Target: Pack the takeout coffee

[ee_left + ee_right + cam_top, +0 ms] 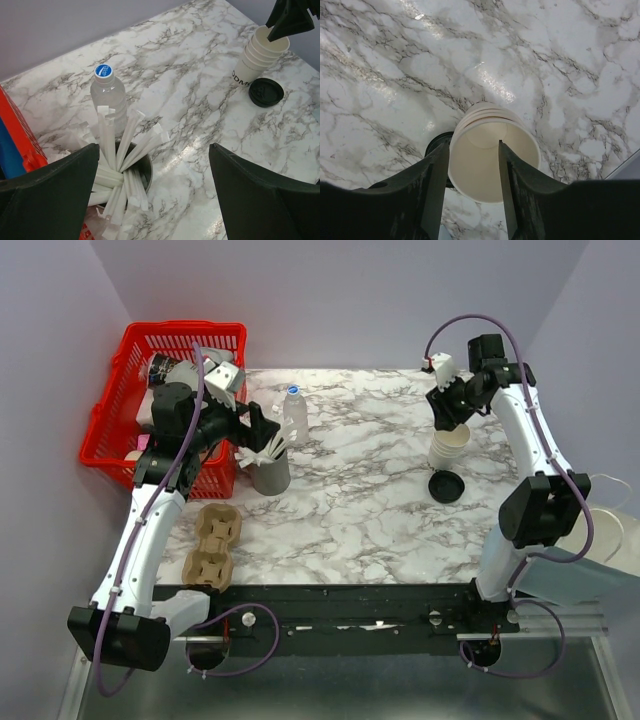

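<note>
Takeout coffee cups (447, 452): nested stack of cream paper cups, upright on the far right of the bench (360, 510). Top cup has no lid on.
Lid (445, 486): one black lid lies flat on the bench, just beside the stack's base on the near side.
Right tool (472, 145): at the top cup's rim with jaws at mid width. One finger is outside the wall and the other over the mouth. There is a clear gap between the tips, so it is not clamped on anything.
Left tool (154, 150): jaws wide and holding nothing. It hovers over the straws.
Step in hand (judgement): pinch the top cup's wall and lift it off the stack.
How to do it well: set the inner finger below the rim roll before pinching. Squeeze lightly, since the paper wall will buckle. Pull straight up so only one cup comes away. If the cups stick, the whole stack may lift or tip.
Around: a grey cup of straws (270, 472) and a clear water bottle (294, 412) stand mid-left. A red basket (180, 350) sits far left and a pulp cup carrier (212, 545) near left.
In the way: the lid is close to the stack's foot and could be knocked. The left arm, straws and bottle sit between the stack and the carrier.
</note>
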